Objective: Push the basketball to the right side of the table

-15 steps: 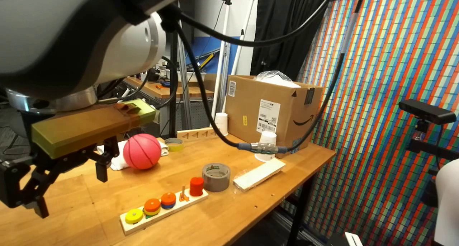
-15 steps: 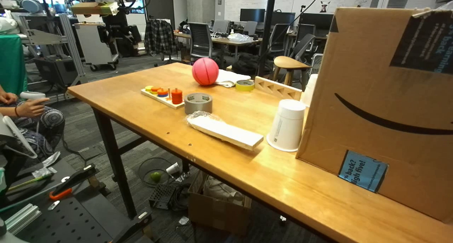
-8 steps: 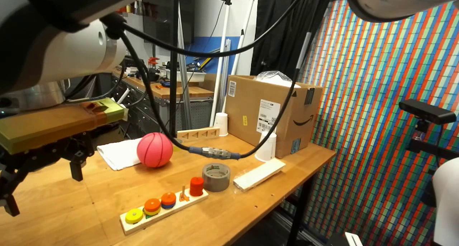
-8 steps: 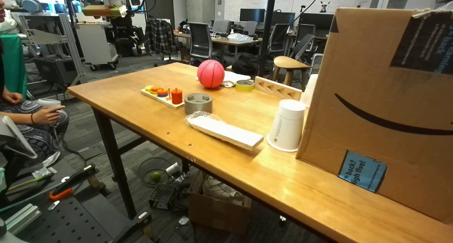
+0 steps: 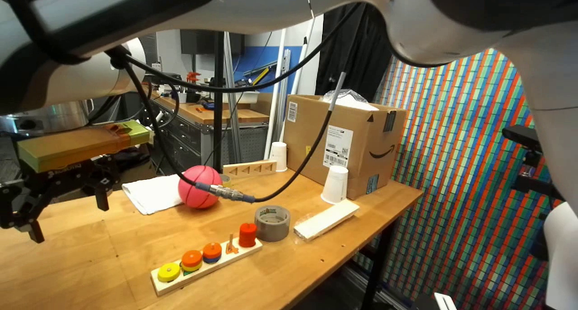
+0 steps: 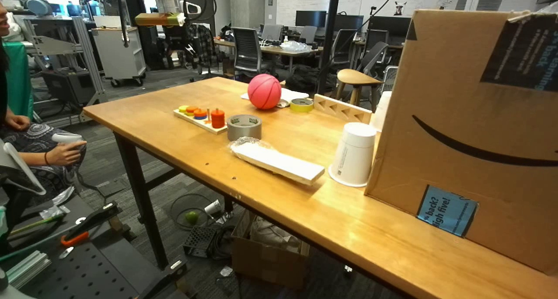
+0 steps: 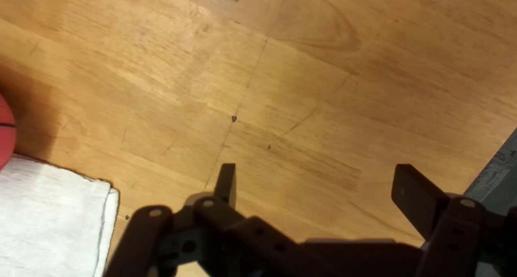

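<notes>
Claw [image 5: 70, 219] is at left of frame in an exterior view, spread wide, nothing btwn the fingers, well apart from the ball [image 6: 264, 91], which sits on the worktop [image 6: 287, 131], upper mid of frame in an exterior view. Wrist view has it cut off at the left edge by the white towel [image 7: 48, 224]; can't tell if they touch.

Step's prob the push, imo only partway: I take "right" as the box [image 6: 462, 103] end, frame right in both exterior views. To do it well: let ball settle, bring fingers together for one blunt face, drop in on its frame-left side w/o snagging the towel, contact approx mid-height, then shove slow & straight. Too quick & it'll roll away on its own. Yellow tape [image 6: 301, 107] and toothed wood strip [image 6: 342, 108] are near that path; I'd thread btwn those and the grey tape [image 5: 272, 232]. Watch the arm cable [image 5: 228, 193] too: it crosses my line of sight to the ball, depth unclear.

Vs 0.5 s ago: ball's a bit further frame right in both exterior views, w/ the claw not on it, so prob coasting. Claw sits higher in frame in an exterior view, spread then too. Towel, tapes & stacking toy [image 5: 203, 268] look unmoved.
</notes>
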`<state>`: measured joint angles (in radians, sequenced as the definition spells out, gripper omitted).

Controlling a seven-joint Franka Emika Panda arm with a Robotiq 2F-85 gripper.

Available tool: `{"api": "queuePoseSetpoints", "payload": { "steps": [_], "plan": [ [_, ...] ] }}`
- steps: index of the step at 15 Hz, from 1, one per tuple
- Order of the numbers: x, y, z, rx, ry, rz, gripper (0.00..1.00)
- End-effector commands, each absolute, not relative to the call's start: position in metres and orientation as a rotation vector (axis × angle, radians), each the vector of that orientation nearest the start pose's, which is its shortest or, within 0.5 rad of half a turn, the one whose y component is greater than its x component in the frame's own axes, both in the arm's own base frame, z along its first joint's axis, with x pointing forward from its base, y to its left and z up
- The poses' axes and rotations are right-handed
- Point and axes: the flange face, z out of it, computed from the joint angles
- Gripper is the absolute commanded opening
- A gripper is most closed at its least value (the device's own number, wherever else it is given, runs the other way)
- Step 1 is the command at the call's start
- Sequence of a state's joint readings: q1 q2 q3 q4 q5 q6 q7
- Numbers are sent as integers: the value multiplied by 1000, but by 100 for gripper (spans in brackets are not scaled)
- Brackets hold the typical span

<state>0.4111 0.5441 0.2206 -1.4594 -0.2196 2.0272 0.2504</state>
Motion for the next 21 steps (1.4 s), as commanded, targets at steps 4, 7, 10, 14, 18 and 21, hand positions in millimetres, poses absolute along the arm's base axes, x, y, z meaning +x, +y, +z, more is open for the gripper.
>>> {"api": "queuePoseSetpoints", "payload": {
  "steps": [4, 7, 10, 14, 18, 21],
  "plan": [
    [654, 368, 381, -3138, -682, -160, 100],
    [670, 357, 373, -3148, -640, -149, 100],
    [684, 339, 361, -3173, -581, -120, 100],
    [700, 306, 348, -3209, -490, -77, 100],
    [710, 255, 340, -3239, -355, -34, 100],
    [714, 189, 340, -3286, -168, -4, 100]
  ]
}}
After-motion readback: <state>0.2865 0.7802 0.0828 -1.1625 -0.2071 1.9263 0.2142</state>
